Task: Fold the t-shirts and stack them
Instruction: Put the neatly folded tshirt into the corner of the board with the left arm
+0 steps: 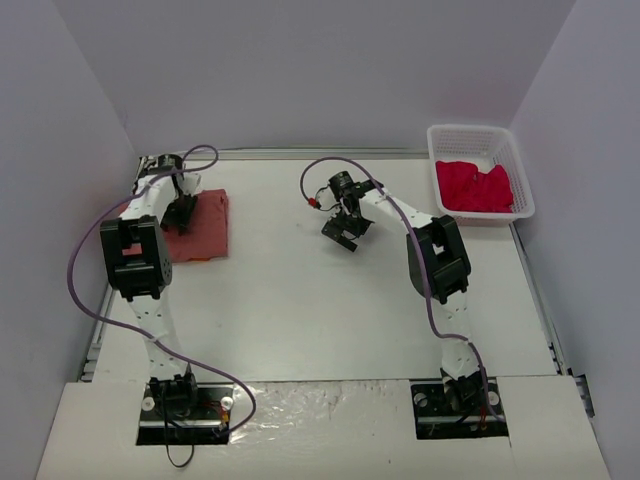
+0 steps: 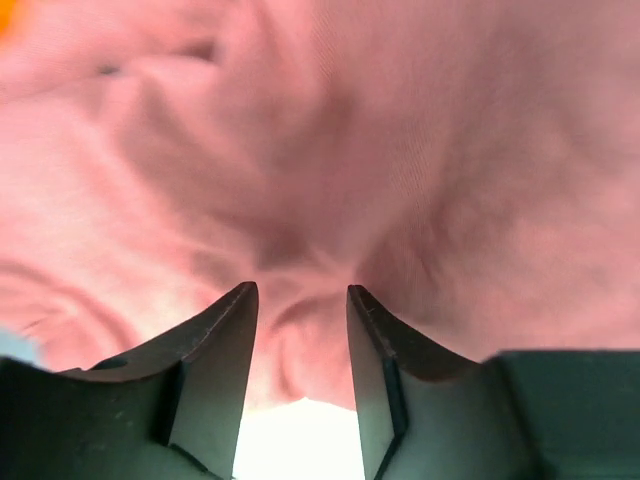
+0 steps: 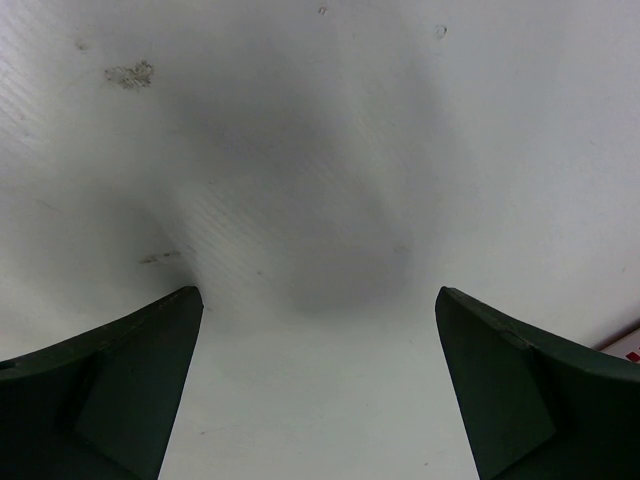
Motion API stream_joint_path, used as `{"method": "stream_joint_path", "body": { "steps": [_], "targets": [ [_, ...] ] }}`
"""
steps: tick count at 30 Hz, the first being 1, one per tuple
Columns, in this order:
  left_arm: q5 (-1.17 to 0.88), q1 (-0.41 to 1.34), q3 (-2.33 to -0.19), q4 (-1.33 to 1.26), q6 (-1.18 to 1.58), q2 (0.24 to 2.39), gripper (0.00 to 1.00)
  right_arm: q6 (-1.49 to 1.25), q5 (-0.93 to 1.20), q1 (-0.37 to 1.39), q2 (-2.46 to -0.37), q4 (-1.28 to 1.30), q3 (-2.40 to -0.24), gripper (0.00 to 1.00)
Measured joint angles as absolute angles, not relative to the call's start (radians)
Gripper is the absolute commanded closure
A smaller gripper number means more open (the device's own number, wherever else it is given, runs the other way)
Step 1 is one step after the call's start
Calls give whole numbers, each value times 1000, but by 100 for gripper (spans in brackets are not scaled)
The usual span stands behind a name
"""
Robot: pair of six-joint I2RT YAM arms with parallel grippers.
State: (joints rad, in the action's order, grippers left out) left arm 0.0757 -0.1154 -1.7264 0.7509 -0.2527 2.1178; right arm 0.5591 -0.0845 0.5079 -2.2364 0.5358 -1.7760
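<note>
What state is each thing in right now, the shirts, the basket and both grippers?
brick-red t-shirt: folded flat at the far left of the table.
crimson-pink t-shirt: crumpled, unfolded, in the basket.
basket: upright, holding that shirt.
left gripper: jaws narrowly apart at a pucker of brick-red cloth; grip unclear.
right gripper: wide open, empty, above bare table.

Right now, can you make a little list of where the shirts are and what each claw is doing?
left claw: down on the brick-red t-shirt, fingers slightly apart, grip unclear
right claw: open, over the white table, holding nothing
brick-red t-shirt: folded, far left of table
crimson-pink t-shirt: crumpled in the white basket, far right
</note>
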Motion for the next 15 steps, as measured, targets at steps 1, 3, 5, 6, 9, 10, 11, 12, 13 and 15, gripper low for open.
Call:
{"method": "stream_joint_path", "body": {
  "steps": [1, 3, 5, 6, 9, 10, 11, 12, 13, 15],
  "targets": [
    [73, -113, -1756, 775, -252, 2118, 60, 555, -84, 506, -2239, 540, -1781, 0],
    [68, -110, -1832, 813, -250, 2112, 59, 550, -84, 502, -2240, 544, -1784, 0],
    [69, -106, -1894, 840, -249, 2090, 59, 546, -82, 496, -2240, 546, -1784, 0],
    [69, -105, -1914, 847, -249, 2074, 59, 545, -80, 493, -2240, 546, -1784, 0],
    [72, -105, -1953, 860, -241, 1966, 59, 537, -59, 480, -2239, 551, -1789, 0],
    [70, -105, -1951, 858, -234, 1921, 59, 529, -48, 471, -2237, 552, -1790, 0],
    [66, -105, -1943, 850, -226, 1868, 59, 521, -39, 463, -2233, 551, -1790, 0],
    [57, -105, -1919, 831, -218, 1809, 58, 506, -28, 449, -2226, 548, -1790, 0],
    [43, -105, -1885, 810, -205, 1744, 58, 494, -19, 433, -2214, 546, -1790, 0],
    [11, -104, -1777, 737, -182, 1604, 52, 468, 5, 390, -2172, 531, -1788, 0]
  ]
}}
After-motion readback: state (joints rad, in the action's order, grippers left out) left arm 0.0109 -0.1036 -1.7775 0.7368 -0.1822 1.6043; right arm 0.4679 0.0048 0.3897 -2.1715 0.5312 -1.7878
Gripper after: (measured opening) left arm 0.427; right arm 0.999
